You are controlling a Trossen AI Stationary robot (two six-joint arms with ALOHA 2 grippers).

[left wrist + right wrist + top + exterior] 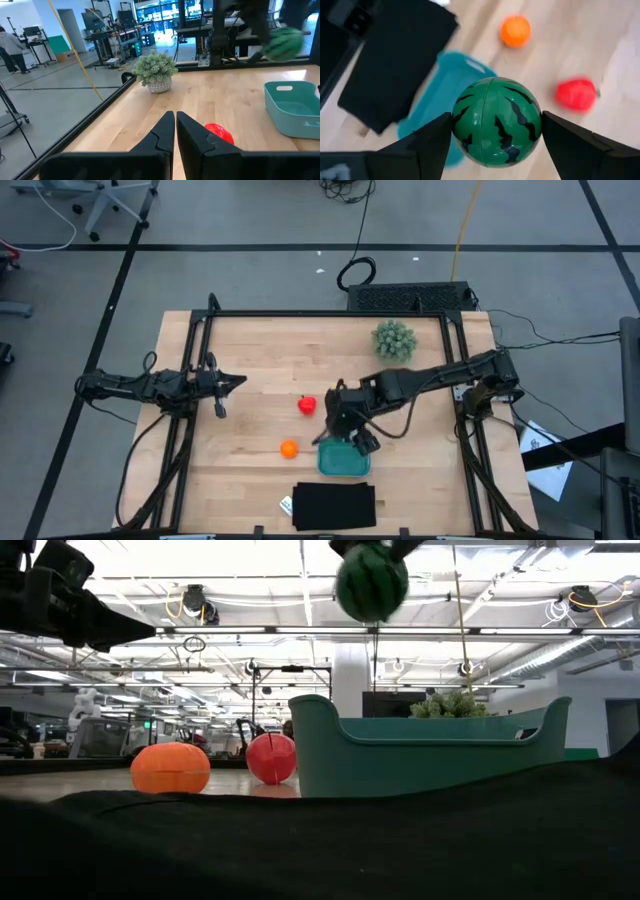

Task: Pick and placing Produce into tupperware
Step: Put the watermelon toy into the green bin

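The right gripper [496, 131] hangs above the small shallow teal-blue plastic tupperware [344, 461], its jaws clamped on the dark green striped round toy melon [496, 121], which is held clear of the container. The tupperware sits near the wooden worktop's [260, 350] front edge, just behind a flat black rectangular mat [334, 506]. The red roundish toy fruit [307, 405] and the orange toy ball [288, 448] lie on the worktop, near the tupperware on its left-arm side. The left gripper [175, 125] waits near the worktop's left edge, jaws together.

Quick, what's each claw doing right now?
Left claw: shut, empty, waiting at the table's left.
Right claw: shut on the green striped ball, above the teal container.
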